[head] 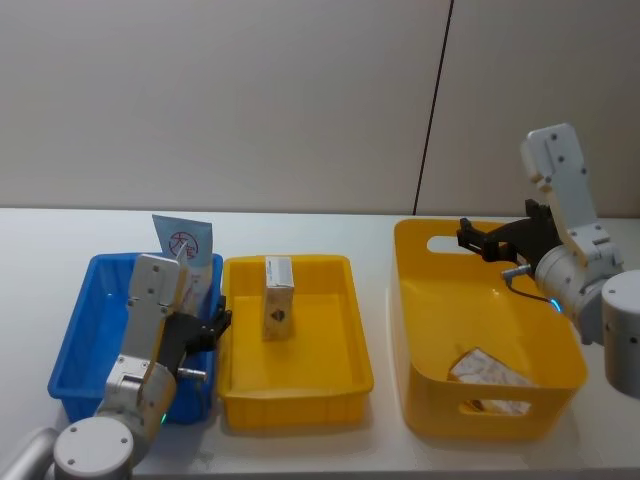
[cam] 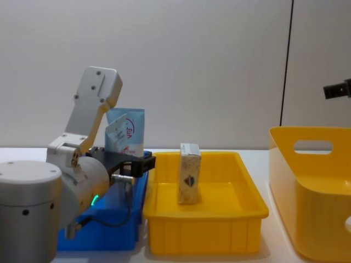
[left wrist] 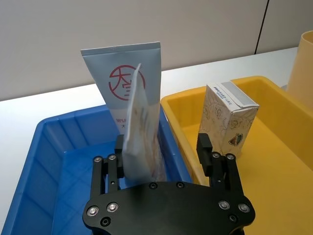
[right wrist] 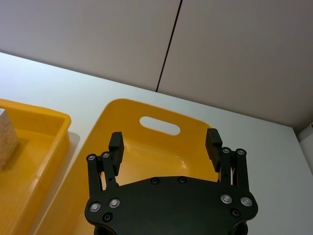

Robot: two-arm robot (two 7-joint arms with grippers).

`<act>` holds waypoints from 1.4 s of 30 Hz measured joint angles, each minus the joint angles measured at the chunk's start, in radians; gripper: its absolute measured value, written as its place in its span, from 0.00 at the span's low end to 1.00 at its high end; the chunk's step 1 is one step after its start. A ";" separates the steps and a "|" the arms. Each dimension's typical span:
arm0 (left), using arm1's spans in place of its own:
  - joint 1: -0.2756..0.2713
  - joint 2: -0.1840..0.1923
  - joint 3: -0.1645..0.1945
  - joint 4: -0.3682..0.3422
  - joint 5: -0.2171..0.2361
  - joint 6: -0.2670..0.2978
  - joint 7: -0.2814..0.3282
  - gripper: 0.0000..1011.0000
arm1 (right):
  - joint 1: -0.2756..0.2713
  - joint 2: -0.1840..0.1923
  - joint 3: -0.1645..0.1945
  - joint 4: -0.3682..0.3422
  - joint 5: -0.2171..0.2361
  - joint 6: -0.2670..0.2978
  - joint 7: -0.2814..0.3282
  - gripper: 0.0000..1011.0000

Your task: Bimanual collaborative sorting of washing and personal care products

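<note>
We see the left gripper (left wrist: pixel 161 143) low over the blue tray (head: pixel 88 325), its jaws spread wide and closed on nothing. The translucent whitish soft pack (left wrist: pixel 139 137) stands edge-on in the gap between them, close against one finger (left wrist: pixel 119 147) and well clear of the other. Whether it touches that finger we cannot tell. Just beyond the fingertips, behind the pack, the pale blue tube (left wrist: pixel 122 73) stands upright with its red round logo facing the gripper, at the far side of the blue tray next to the yellow tray (head: pixel 330 355). Out past the other finger, across the two tray walls, a cream carton (left wrist: pixel 227 115) with a dark emblem stands upright in the yellow tray, apart from the gripper. The right gripper (right wrist: pixel 164 143) hangs in the air above the far end of the large yellow basket (right wrist: pixel 190 147), its jaws likewise apart and empty. The handle slot (right wrist: pixel 160 126) in the basket's far wall lies just ahead of its fingertips and lower down. Below this gripper and nearer the robot, a cream patterned product (head: pixel 488 370) lies flat on the basket floor; we cannot tell what kind it is. The two trays and the basket sit side by side on the white table (head: pixel 40 240).
</note>
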 joint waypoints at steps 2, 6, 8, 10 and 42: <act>-0.003 -0.002 0.001 0.005 0.003 -0.001 0.002 0.79 | 0.000 0.000 0.000 0.000 0.000 0.000 0.000 0.99; -0.006 -0.004 0.001 0.010 0.006 -0.002 0.004 0.70 | 0.000 0.000 0.000 0.000 0.000 0.000 0.000 0.99; -0.008 -0.006 0.002 0.013 0.007 -0.002 0.005 0.64 | 0.000 0.000 0.000 0.000 0.000 0.000 0.000 0.99; -0.009 -0.007 0.002 0.016 0.009 -0.003 0.006 0.56 | 0.000 0.000 0.000 0.000 0.000 0.000 0.000 0.99; -0.015 -0.012 0.003 0.027 0.016 -0.005 0.011 0.23 | 0.000 0.000 0.000 0.000 0.000 0.000 0.000 0.99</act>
